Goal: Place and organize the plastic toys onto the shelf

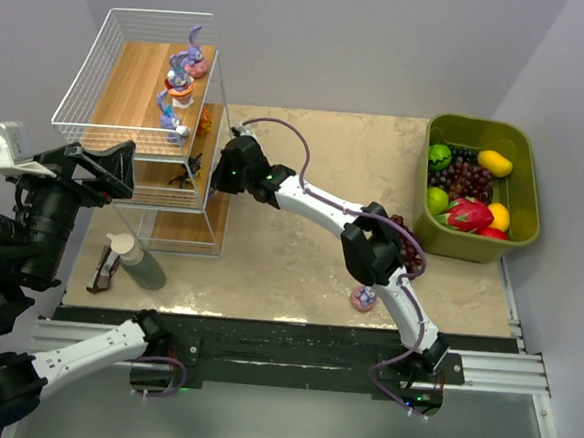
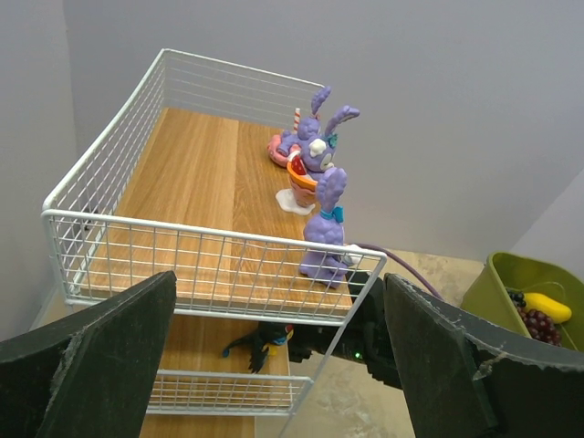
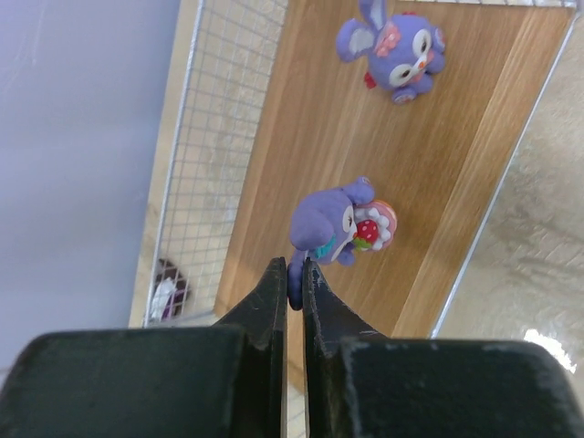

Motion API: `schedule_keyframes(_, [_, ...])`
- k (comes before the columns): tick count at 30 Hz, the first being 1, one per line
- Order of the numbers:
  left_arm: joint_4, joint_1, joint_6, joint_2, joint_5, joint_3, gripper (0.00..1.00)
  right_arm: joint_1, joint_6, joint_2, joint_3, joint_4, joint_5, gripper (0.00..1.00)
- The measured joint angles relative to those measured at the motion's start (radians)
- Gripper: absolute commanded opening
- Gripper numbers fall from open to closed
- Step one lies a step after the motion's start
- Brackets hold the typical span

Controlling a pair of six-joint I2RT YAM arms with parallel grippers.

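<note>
White wire-mesh shelf with wooden boards (image 1: pixel 131 77) at ten o'clock on the beige counter (image 1: pixel 288 269). Left end effector (image 2: pixel 274 365) spread wide; right end effector (image 3: pixel 292 274) pinches a purple plastic bunny figurine (image 3: pixel 333 224) over a shelf board. Settle its base flat before releasing.

A three-tier stepped shelf of white wire mesh and light-brown wooden boards (image 1: pixel 131 77) is seen upright at the far left of the table (image 1: pixel 305 180). A row of purple plastic bunny figurines (image 2: pixel 326 228) is stood along the right edge of its top board. A black insect-like figurine (image 2: pixel 254 347) is set on the tier below. A purple bunny with a strawberry cake (image 3: pixel 338 228) is pinched by one ear in the right gripper (image 3: pixel 294 274). A pink-based figurine (image 1: pixel 364 298) is left on the table.
</note>
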Motion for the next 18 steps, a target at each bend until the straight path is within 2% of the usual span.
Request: schedule_keyframes(18, [-0.007,0.0,0.0,-0.013,-0.017,0.0,1.0,0.006,0.0,0.095,0.112,-0.019,-0.001,0.0])
